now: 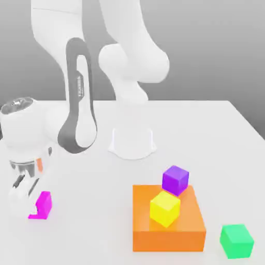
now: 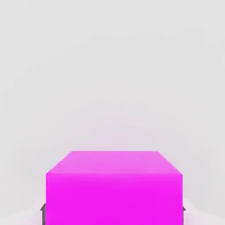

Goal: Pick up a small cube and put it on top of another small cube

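Down at the exterior view's left, the gripper (image 1: 26, 199) sits low over the white table (image 1: 217, 134), right against a magenta cube (image 1: 43, 204). From this side only part of that cube shows; the white hand covers its near-left portion, and I can't make out whether it rests on the table or is just off it.

The hand view fills in what the side view hides: the magenta cube (image 2: 114, 186) sits squarely between the fingers, whose dark pads (image 2: 42, 211) peek out at either lower edge of the cube, pressed against its sides. So the fingers are closed narrow around the magenta cube, gripping it. The cube's lower part is cut off by the picture's edge there, and beyond it lies plain white table.

The exterior view alone takes in the rest. Well apart, toward its right, a flat orange block (image 1: 168, 222) lies on the table with a yellow cube (image 1: 165, 208) on top and a purple cube (image 1: 175, 180) at its far edge, touching the yellow one's corner. A green cube (image 1: 236, 240) stands by itself just beside the orange block, nearer the right corner. The arm's round base (image 1: 132, 142) stands behind, mid-table.
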`<state>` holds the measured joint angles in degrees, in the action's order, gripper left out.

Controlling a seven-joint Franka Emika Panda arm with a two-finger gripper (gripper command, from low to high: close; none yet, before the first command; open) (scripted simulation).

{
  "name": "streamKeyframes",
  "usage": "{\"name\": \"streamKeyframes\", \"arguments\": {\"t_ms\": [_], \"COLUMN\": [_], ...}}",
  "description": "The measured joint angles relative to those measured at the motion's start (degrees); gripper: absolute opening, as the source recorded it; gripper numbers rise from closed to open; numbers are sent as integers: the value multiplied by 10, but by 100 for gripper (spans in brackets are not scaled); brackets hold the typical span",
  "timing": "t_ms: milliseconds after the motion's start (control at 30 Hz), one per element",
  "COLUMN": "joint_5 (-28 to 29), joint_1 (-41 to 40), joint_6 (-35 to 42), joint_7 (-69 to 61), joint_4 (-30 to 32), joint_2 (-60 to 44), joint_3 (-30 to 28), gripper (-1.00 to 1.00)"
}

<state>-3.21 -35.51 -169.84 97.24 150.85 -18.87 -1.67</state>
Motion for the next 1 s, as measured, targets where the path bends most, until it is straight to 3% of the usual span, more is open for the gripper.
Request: {"name": "streamKeyframes", "arguments": {"t_ms": [200,667,867,900,1000], "joint_5": [19,-17,13,18,18], "joint_1": [8,254,265,265,265], "joint_6": [91,298,231,212,212], "joint_7": [19,388,450,454,454], "joint_4": [19,-11,2,6,6], "joint_2": [111,294,234,218,218], "joint_3": [-8,178,209,210,210], "gripper": [-100,-100,-100,100,100]}}
